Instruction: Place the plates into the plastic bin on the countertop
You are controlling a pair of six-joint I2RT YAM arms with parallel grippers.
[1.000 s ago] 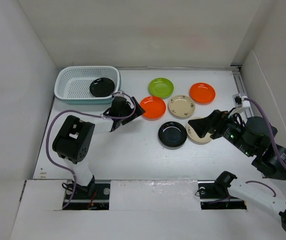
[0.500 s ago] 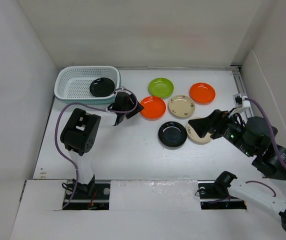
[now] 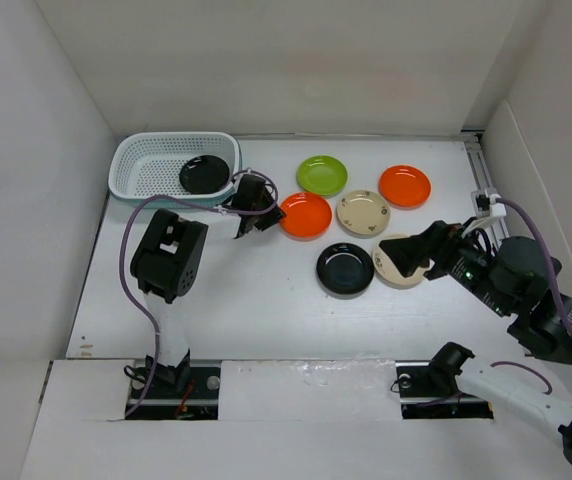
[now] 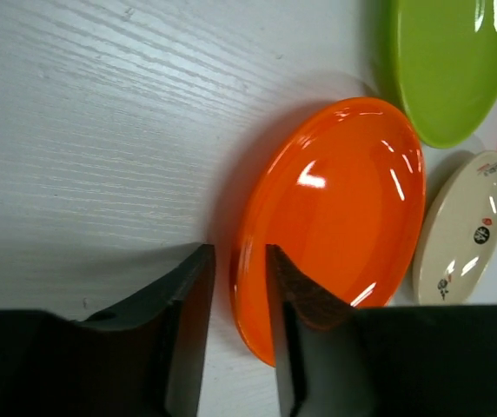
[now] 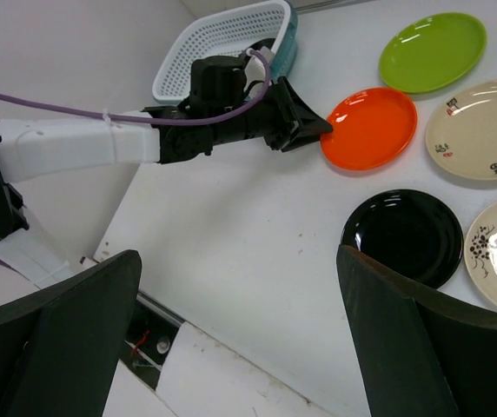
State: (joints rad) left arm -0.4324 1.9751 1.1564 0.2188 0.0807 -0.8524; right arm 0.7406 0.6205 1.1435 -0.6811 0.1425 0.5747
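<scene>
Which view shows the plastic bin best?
Top external: the whole plastic bin shows from above, with one black plate inside. Right wrist catches it obliquely, its near side behind the left arm. Left wrist shows none of it.

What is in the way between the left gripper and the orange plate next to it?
Nothing visible. The left gripper has one finger on each side of the orange plate's near rim. Only bare countertop lies beside them.

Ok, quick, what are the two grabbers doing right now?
Left gripper: jaws slightly open, straddling the orange plate rim.
Right gripper: wide open, empty.
</scene>
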